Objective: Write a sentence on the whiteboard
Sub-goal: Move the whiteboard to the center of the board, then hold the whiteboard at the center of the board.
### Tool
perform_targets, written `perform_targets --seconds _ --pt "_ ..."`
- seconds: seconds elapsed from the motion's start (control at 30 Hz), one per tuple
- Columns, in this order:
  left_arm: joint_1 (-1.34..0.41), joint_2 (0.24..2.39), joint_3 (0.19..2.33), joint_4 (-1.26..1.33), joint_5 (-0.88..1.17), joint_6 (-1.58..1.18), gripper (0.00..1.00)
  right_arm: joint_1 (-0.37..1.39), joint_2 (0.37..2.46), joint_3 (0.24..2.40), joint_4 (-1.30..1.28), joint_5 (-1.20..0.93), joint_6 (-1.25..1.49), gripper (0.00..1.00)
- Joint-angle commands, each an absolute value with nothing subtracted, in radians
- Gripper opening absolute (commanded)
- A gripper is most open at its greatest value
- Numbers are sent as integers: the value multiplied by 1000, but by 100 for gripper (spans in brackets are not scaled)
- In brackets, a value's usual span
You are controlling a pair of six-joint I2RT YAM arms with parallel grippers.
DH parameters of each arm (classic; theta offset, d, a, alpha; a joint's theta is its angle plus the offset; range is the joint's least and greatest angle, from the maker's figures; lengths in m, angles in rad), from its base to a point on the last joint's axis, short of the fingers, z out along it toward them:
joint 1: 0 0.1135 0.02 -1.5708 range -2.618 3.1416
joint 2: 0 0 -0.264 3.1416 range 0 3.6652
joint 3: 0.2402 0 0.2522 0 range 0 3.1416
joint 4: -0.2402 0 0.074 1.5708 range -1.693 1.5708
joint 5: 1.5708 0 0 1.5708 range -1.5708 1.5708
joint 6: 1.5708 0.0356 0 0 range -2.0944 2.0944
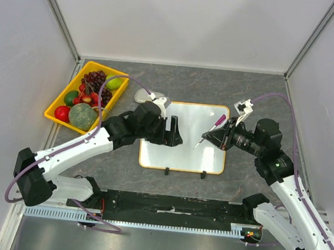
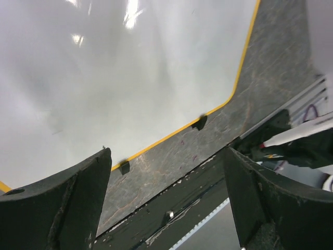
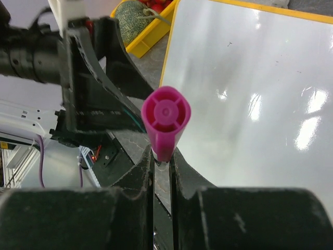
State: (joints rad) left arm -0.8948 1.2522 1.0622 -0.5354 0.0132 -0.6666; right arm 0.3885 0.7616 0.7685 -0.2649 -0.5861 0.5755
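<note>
**Q:** What is lying nearest the arm bases?
**A:** The whiteboard [image 1: 182, 153] is lying flat on the bench [image 1: 264, 99], with its two black clip feet [image 1: 166, 171] pointing toward the bases. Its glossy face is showing only glare. No stroke of the sentence is appearing on it yet.

**Q:** What are the arms doing over it?
**A:** The left fingers [image 2: 78, 198] are hanging spread apart and empty above the board's left portion. The right fingers [image 3: 140, 177] are clamping a magenta marker [image 3: 165, 117] around its barrel and slanting the tip down toward the middle of the board. The tip is not touching the board.

**Q:** How is the board likely to be handling?
**A:** It is looking stiff, thin and light, with a slick surface, so pen pressure is probably risking a slide across the bench. Pressing down on the yellow rim or a bare corner with the left fingers, clear of the writing area, is seeming the soundest hold. The flat face is offering nothing to pinch.

**Q:** And farthest off?
**A:** A yellow fruit tray [image 1: 64, 91] is sitting at the far left, well apart from the board. A pale grey object [image 1: 143, 95] is lying just beyond the board's far-left corner.
</note>
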Motion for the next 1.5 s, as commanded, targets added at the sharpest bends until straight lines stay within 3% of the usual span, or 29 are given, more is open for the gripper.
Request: perform_targets --seconds 0.0,0.37,0.73,1.07,1.47 --pt "-804 1195 1097 -469 179 -641 91 387 776 753 -281 -595 546 0" --pt "-666 999 942 -411 239 -641 93 399 870 784 -307 -595 472 0" --pt "-399 1104 896 -316 520 -505 93 399 890 762 -236 -445 506 0" --pt "-167 1109 766 -152 699 -503 93 400 884 745 -199 -437 483 0" --pt "-114 1103 738 -127 746 -532 92 399 902 741 -141 -443 480 0"
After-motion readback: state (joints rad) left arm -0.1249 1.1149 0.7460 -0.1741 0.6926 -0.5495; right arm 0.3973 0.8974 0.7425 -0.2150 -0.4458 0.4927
